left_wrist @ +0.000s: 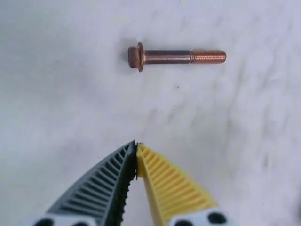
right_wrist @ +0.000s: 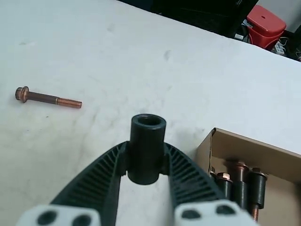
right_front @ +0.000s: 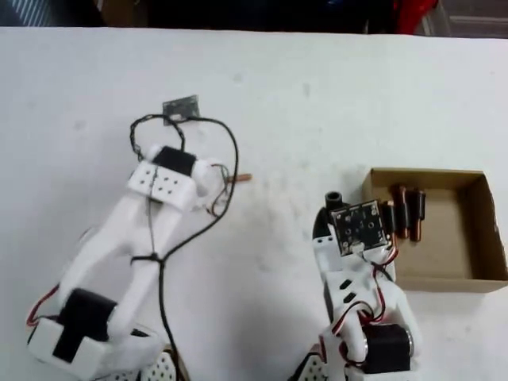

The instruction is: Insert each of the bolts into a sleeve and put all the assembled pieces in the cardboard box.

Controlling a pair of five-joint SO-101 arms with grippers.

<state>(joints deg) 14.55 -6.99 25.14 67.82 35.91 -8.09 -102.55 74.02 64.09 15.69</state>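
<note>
Clamping a sleeve (right_wrist: 147, 148) in the right jaws just beside the cardboard box (right_front: 448, 250), three assembled pieces (right_front: 406, 211) already inside, left jaws pinched together empty, one unjoined bolt (left_wrist: 176, 57) lying well apart from it.

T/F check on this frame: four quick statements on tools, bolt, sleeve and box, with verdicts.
1. The right tool holds a sleeve. True.
2. The bolt sits inside that sleeve. False: it lies flat on the table, and the sleeve's bore is empty.
3. The left tool grips the bolt. False: it is shut on nothing, and the bolt lies clear of its tips.
4. The box already holds assembled pieces. True.
</note>
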